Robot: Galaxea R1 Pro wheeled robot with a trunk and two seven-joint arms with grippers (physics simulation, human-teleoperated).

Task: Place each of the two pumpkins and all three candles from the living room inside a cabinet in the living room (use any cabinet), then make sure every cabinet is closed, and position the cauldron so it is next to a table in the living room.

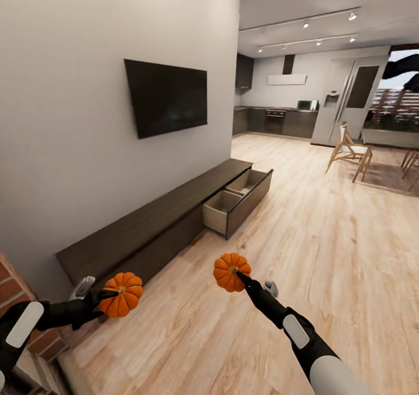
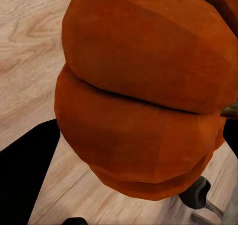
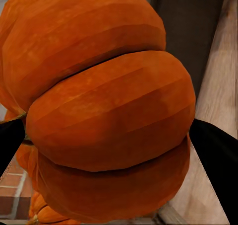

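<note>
Left gripper [image 1: 107,298] clamped on left pumpkin [image 1: 121,294], near left, above floor [image 1: 326,238]. Right gripper [image 1: 240,276] clamped on right pumpkin [image 1: 231,271], near centre. Cabinet [image 1: 174,212] along left wall, far-end drawer [image 1: 238,201] pulled open.

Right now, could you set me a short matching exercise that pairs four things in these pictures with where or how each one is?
Things:
1. left pumpkin
2. right pumpkin
3. cabinet drawer
4. television

States or places:
a. mounted on the white wall
b. pulled open, pale inside showing
c. held in the left gripper
d. held in the right gripper

Pairs: 1-c, 2-d, 3-b, 4-a
</note>
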